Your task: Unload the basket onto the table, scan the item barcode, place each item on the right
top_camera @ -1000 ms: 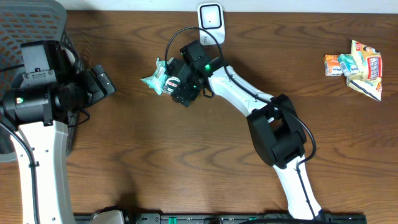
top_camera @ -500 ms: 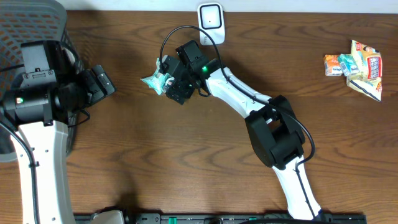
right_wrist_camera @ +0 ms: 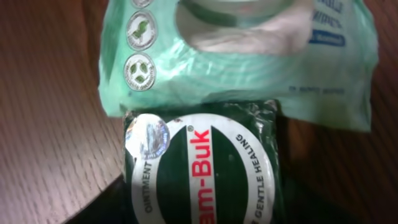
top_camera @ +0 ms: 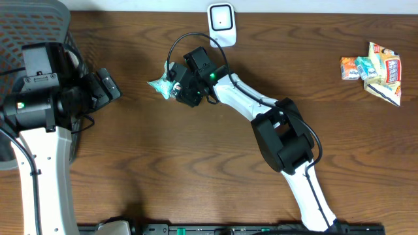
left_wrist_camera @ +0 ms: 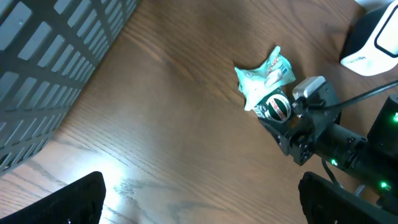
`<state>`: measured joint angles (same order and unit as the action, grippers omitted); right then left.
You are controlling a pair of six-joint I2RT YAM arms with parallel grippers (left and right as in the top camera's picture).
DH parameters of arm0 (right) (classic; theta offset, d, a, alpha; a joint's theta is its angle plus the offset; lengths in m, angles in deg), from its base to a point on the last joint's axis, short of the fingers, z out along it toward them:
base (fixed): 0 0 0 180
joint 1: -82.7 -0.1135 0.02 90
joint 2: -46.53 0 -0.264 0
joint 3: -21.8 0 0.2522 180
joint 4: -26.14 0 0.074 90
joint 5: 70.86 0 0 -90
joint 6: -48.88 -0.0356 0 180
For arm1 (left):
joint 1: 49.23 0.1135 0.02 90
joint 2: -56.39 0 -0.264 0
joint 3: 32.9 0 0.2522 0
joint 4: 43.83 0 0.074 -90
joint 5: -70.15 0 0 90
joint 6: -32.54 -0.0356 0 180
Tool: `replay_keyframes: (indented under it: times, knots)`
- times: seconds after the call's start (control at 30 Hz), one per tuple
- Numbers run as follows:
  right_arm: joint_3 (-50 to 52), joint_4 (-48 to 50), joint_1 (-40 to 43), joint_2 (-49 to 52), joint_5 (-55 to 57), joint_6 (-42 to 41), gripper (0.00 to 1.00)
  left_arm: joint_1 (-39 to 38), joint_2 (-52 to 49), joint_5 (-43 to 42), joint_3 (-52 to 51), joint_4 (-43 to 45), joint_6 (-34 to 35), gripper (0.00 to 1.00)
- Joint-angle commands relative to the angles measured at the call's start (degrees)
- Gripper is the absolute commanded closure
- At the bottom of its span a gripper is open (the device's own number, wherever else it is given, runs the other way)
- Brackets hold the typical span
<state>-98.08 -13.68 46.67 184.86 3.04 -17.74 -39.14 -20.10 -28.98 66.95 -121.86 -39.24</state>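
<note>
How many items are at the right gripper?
2: a pale green wipes pack, and a dark green ointment tin at its lower edge in the right wrist view. More could hide beneath.

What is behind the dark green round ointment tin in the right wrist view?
The pale green plastic wipes packet lies behind the dark green tin, on the wooden table. The tin hides part of its lower edge; no barcode shows.

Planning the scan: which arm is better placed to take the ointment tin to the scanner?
Right: the right tool is at the ointment tin, near the scanner; left tool open, farther off.
</note>
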Motion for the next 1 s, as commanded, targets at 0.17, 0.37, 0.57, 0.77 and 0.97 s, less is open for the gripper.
replay_keyframes:
  times: [0.17,0.37,0.57,0.77,0.97]
  knots:
    - [0.4,-4.4,-0.4,0.0,1.2,-0.1,0.60,0.2,-0.1,-0.3,1.2,-0.2,0.1,0.02]
    - [0.4,-11.6,-0.3,-5.0,9.7,-1.9,0.63,0.2,-0.1,-0.3,1.2,-0.2,0.1,0.02]
    - [0.4,-20.8,0.2,-9.5,14.5,0.0,0.58,0.2,-0.1,-0.3,1.2,-0.2,0.1,0.02]
    - [0.4,-29.4,2.0,-10.1,19.7,1.4,0.01,0.2,-0.1,-0.3,1.2,-0.2,0.1,0.02]
    - [0.4,-27.7,4.4,-10.1,19.6,-7.4,0.01,0.2,-0.1,-0.3,1.2,-0.2,0.1,0.03]
